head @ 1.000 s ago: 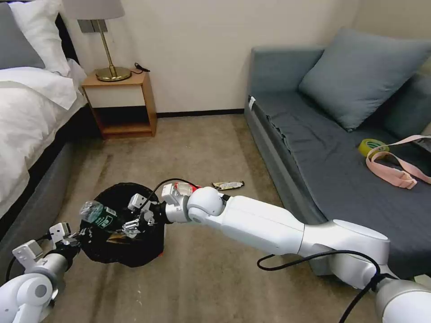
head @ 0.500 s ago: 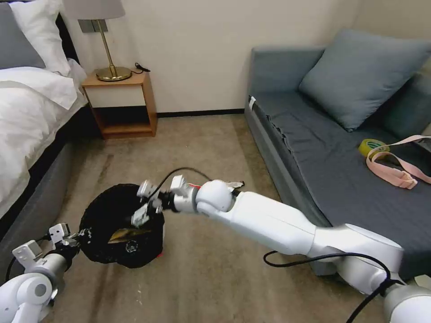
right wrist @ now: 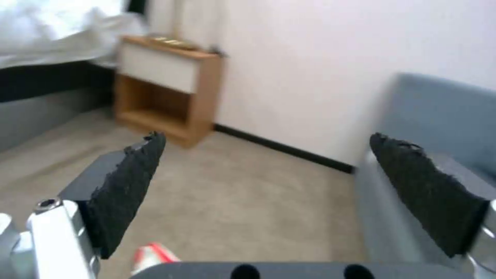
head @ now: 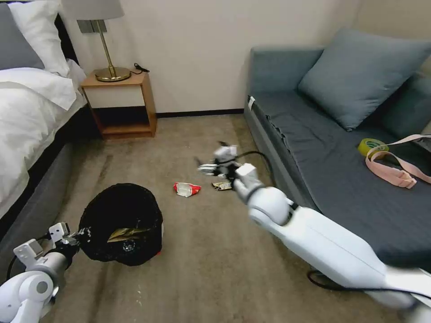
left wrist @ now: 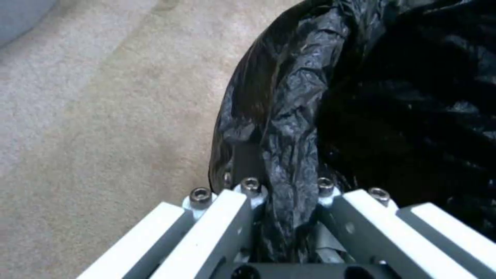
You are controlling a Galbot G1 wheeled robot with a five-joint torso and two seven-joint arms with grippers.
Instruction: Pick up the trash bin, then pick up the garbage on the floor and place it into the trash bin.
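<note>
**Left end effector pinches the bin rim; right end effector spread above the carpet**

The trash bin stands on the carpet at about 8 o'clock in the head view, lined with a crinkly black bag, with brown crumpled paper lying inside. The left end effector sits at the bin's 9 o'clock edge. In the left wrist view its fingers are pressed together on the bag-covered rim, pinching it.

The right end effector hovers over the floor near the middle of the head view, close to the front of the grey sofa. In the right wrist view its two dark pads stand wide apart with nothing between them.

A red-white wrapper lies on the carpet at the bin's 2 o'clock, well apart from it. A dark-gold wrapper lies just beside the right end effector, partly hidden by the wrist. The red-white wrapper also peeks in at the edge of the right wrist view.

A wooden nightstand stands against the wall at 11 o'clock. A yellow tape roll and a pink strap rest on the sofa seat at 3 o'clock.
</note>
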